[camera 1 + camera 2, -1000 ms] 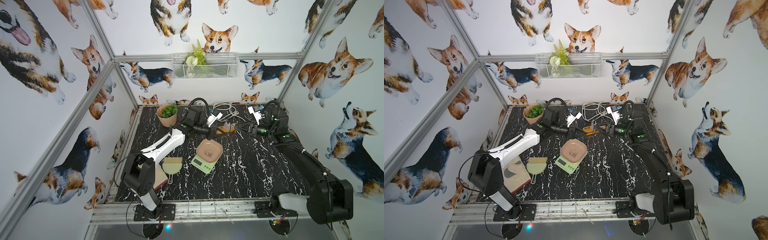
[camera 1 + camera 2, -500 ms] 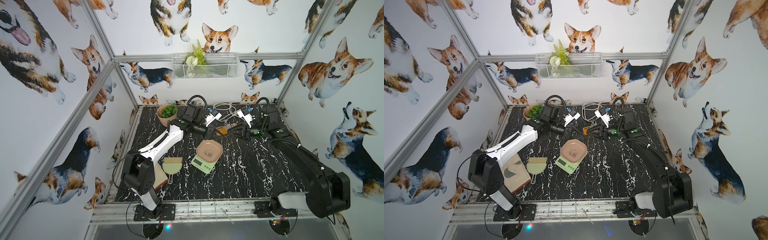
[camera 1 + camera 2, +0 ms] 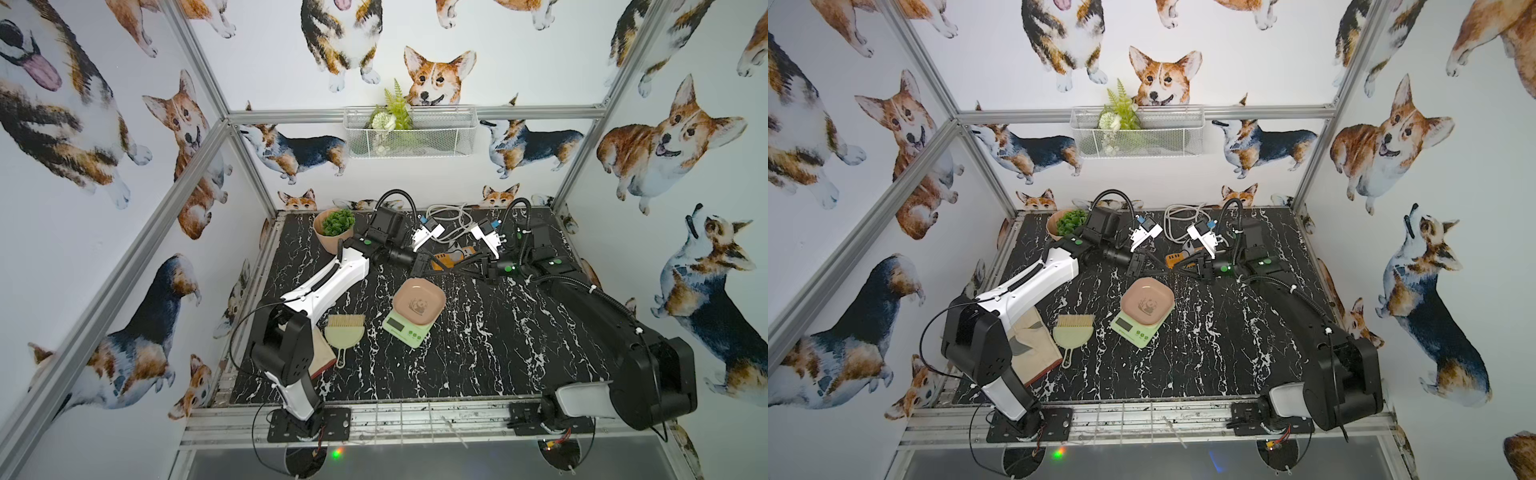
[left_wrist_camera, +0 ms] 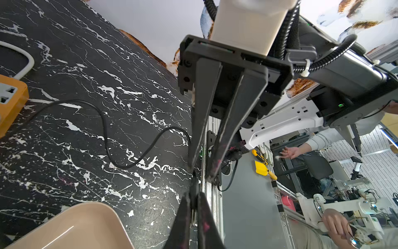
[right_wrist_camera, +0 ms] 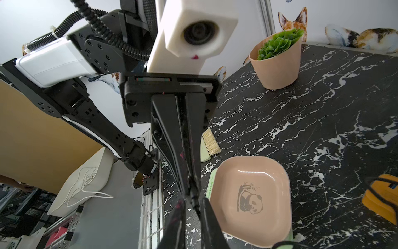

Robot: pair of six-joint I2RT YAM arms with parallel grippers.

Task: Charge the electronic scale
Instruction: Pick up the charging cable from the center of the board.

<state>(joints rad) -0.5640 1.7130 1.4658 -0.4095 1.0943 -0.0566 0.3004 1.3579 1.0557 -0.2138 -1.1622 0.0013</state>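
The electronic scale sits mid-table, pale green with a pink-beige panda tray. Just behind it, above the table, my two grippers meet tip to tip. The left gripper is shut on the plug end of a thin black cable. That cable trails across the table toward the orange power strip. The right gripper faces it with jaws narrowly apart around the same plug end, a gap showing on one side.
A potted plant stands at the back left. A pale green dustpan with brush lies left of the scale, beside a tan book under the left arm. A coil of white cord lies behind the power strip.
The right gripper has swung left to meet the left gripper's tips, and its jaws have narrowed. The left gripper has stayed shut on the plug and barely moved.
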